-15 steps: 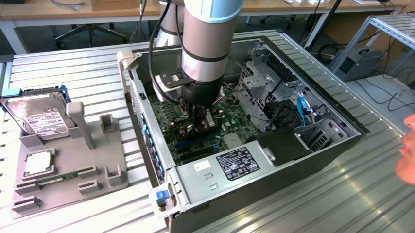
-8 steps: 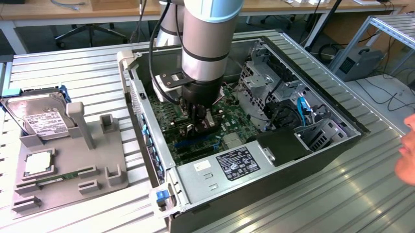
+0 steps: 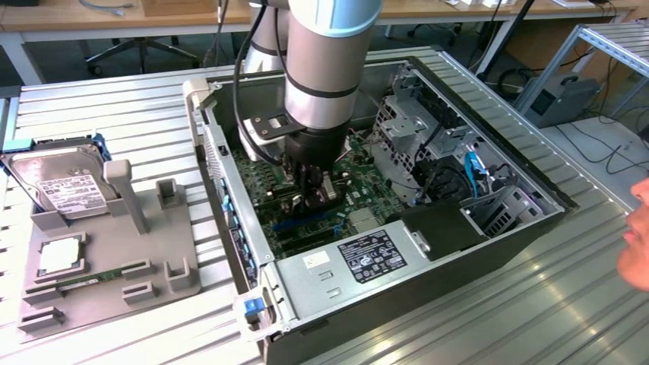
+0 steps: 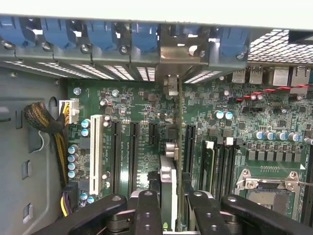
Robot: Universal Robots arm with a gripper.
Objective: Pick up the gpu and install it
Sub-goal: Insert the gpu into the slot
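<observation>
My gripper (image 4: 168, 205) is clamped on the gpu (image 4: 168, 161), which stands on edge between my fingers (image 4: 146, 210) over the motherboard (image 4: 137, 112), its bracket reaching the slot covers ahead. The exterior view shows me deep inside the computer case (image 3: 507, 228), with the hard drive (image 3: 61, 182) lying well off to one side on the table (image 3: 121, 106).

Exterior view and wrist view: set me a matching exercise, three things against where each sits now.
1. thin black gpu card with silver bracket
2. silver hard drive with white label
3. narrow green memory stick

A. lying flat in a fixture slot
B. in the black gripper, over the green motherboard
C. propped tilted on the grey fixture

Pairs: 1-B, 2-C, 3-A
</observation>
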